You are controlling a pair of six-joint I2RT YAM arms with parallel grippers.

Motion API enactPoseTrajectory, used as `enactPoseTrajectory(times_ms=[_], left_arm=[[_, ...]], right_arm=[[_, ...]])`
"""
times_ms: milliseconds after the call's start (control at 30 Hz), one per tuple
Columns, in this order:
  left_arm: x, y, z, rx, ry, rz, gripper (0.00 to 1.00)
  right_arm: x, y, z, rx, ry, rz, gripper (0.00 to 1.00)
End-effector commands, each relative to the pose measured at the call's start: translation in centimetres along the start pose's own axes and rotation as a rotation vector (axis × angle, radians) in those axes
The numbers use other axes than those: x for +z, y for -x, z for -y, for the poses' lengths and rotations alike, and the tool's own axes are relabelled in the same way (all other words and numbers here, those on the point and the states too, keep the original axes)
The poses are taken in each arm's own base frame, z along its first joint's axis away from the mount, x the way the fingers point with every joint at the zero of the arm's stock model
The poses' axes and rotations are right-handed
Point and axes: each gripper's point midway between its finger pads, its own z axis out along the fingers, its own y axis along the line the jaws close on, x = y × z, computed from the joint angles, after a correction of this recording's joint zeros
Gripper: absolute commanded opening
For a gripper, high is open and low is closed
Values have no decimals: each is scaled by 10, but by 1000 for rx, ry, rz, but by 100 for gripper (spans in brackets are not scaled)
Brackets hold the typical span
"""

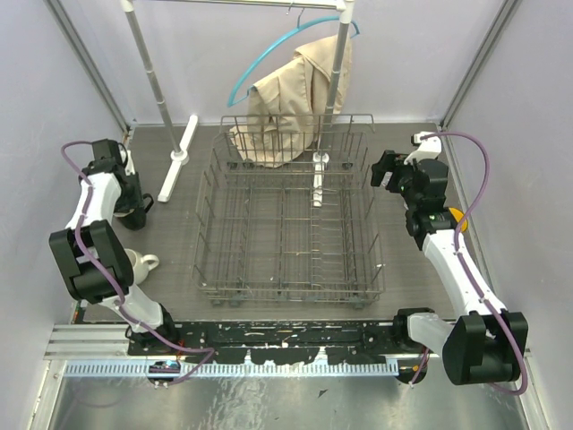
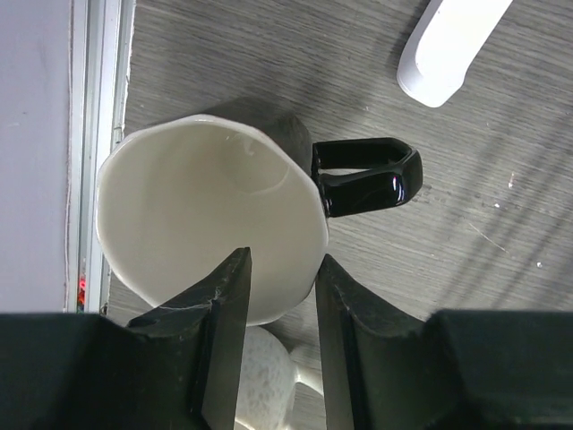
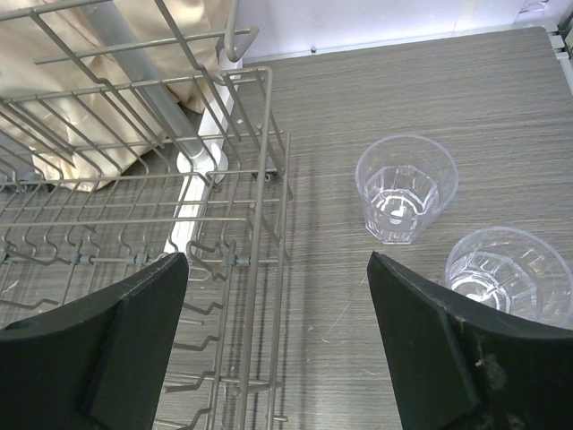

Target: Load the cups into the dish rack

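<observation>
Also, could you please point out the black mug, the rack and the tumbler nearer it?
Black mug [image 2: 210, 215]: left wrist view, pale inner wall.
Rack [image 1: 286, 290]: top view, near rim.
Tumbler nearer rack [image 3: 407, 184]: right wrist view, its base.

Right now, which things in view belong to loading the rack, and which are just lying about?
For the job:
dish rack
black mug
white mug
yellow mug
glass tumblers

Just lying about:
clothes rail
beige garment
blue hanger
</observation>
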Motion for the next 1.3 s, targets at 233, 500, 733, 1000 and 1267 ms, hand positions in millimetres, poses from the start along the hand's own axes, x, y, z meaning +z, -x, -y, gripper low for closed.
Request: enactPoseTrajectory(times_ms=[233, 500, 733, 1000, 1267], left_arm=[[17, 2, -4, -8, 27, 10, 42], [34, -10, -4, -14, 39, -40, 29], [28, -6, -2, -23, 24, -29, 6], [-17, 13, 8, -93, -41, 42, 0], [-92, 52, 23, -285, -164, 264, 0]], right_arm=[[4, 24, -8, -11, 33, 75, 87], [3, 21, -8, -12, 31, 69, 87], [2, 29, -12, 2, 47, 76, 87], [-8, 42, -17, 31, 52, 82, 86], [-15, 56, -57, 20, 233, 52, 92]])
